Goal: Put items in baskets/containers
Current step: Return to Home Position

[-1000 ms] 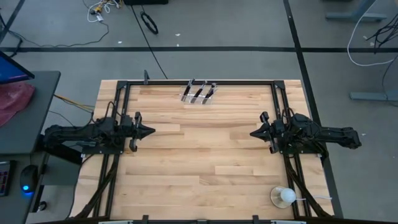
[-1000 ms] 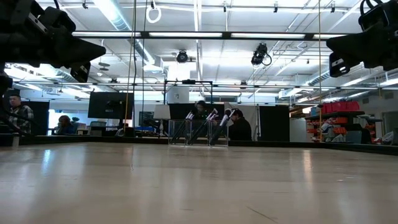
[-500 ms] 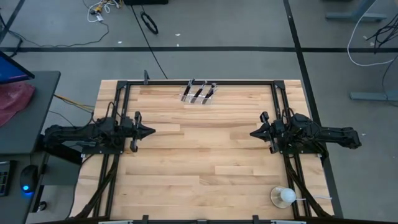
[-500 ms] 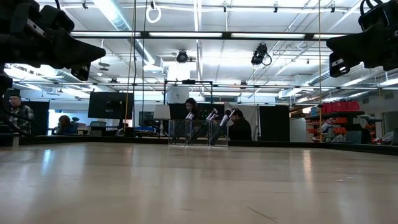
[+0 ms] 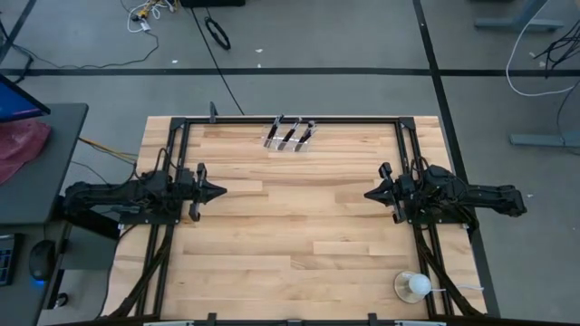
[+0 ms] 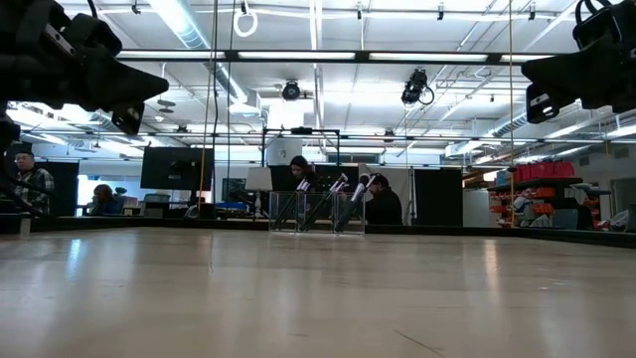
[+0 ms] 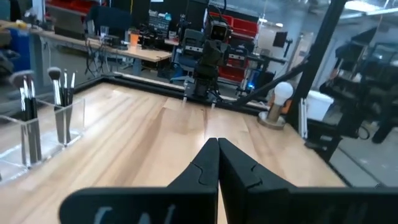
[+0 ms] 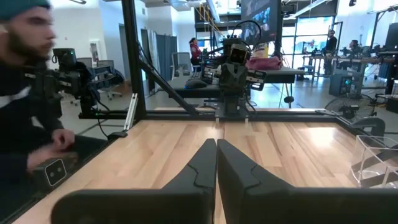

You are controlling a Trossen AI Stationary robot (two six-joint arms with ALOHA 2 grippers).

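The clear holder point(image 5: 290, 136) stands on its base at the middle of the table's far edge. Several black brushes point(image 7: 28, 106) stand upright in its compartments, bristle ends up. The holder also shows in the low view point(image 6: 316, 211) and at the edge of the right wrist view point(image 8: 376, 162). My left gripper point(image 5: 220, 191) hangs shut over the table's left side, pointing level toward the right. My right gripper point(image 5: 367, 194) hangs shut over the right side, pointing level toward the left. Neither holds anything, as both wrist views show: left gripper point(image 7: 217, 146), right gripper point(image 8: 216, 146).
A white round object on a tan base point(image 5: 417, 286) sits near the table's near right corner. Black frame rails point(image 5: 290, 119) run along the table's far edge and sides. A person point(image 8: 28, 99) is just beyond the near edge. Bare wood point(image 5: 294, 217) lies between the grippers.
Both arms and the holder with its brushes have kept still. In the low view, a person far behind the table has stepped sideways behind the holder.
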